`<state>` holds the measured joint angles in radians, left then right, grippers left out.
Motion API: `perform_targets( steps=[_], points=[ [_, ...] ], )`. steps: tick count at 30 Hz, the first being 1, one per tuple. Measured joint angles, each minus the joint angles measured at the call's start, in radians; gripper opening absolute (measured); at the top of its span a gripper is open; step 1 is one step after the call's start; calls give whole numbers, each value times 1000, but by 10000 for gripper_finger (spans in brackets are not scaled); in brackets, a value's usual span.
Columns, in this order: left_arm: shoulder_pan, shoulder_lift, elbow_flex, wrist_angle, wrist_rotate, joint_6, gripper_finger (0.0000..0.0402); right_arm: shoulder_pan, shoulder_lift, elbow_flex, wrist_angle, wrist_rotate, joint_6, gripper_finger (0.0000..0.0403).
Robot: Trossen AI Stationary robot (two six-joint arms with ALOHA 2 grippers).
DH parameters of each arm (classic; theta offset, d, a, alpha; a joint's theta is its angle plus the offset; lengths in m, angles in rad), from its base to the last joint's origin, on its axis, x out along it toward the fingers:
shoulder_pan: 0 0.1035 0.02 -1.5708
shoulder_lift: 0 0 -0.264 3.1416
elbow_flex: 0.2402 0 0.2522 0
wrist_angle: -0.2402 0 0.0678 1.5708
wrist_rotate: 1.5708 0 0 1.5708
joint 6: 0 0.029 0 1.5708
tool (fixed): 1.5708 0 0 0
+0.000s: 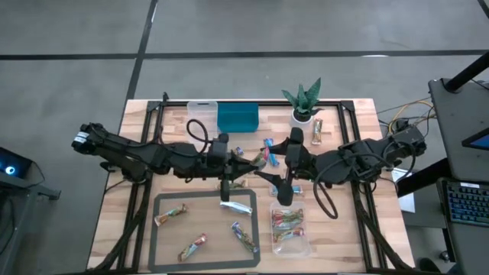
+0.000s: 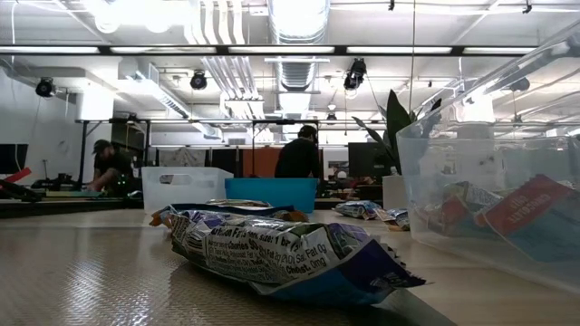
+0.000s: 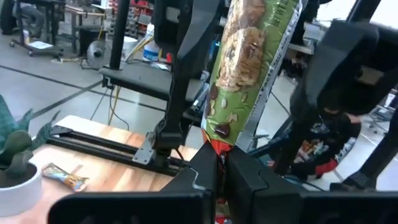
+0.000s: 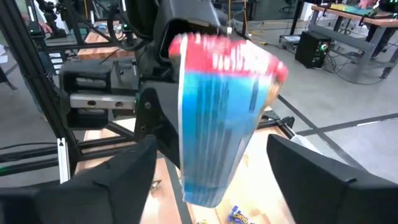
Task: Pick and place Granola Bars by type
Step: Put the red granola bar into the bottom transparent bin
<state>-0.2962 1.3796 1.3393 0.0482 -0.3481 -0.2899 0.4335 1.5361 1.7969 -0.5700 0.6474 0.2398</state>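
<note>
Mid-table, above the boards, the granola bar [image 3: 249, 62] was up in the air between the two arms. The left gripper [image 3: 219, 163] was pinched tight on the bar's near end, so its long axis ran straight out from those fingers toward the right arm. The right gripper [image 4: 214, 174] was spread wide, one finger on either side of the bar, neither pad visibly touching it. That was the relation that counted: the bar lay dead ahead of the right gripper, inside its span, so that arm looked nearer to taking it.

The wrapper was glossy, crinkled film, green with cookie pictures on one face, blue and red on the other; flat, long, slightly puffed. Below, a clear tub [image 1: 306, 246] held similar bars, and others lay on the grey tray [image 1: 157, 229].
</note>
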Motion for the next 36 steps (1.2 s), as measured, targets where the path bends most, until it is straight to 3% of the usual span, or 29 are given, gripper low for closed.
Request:
perform_targets(
  steps=[14,25,32,36],
  points=[
    [-7,1,-2,-81,16,-48,0,0,2,0,0,8,-14,171],
    [-7,1,-2,-77,15,-74,0,1,3,0,0,8,-31,51],
    [-7,1,-2,-73,46,-122,0,1,3,0,0,1,-33,36],
    [-8,-1,-3,-73,57,-149,14,0,-4,0,-3,-96,-31,34]
  ],
)
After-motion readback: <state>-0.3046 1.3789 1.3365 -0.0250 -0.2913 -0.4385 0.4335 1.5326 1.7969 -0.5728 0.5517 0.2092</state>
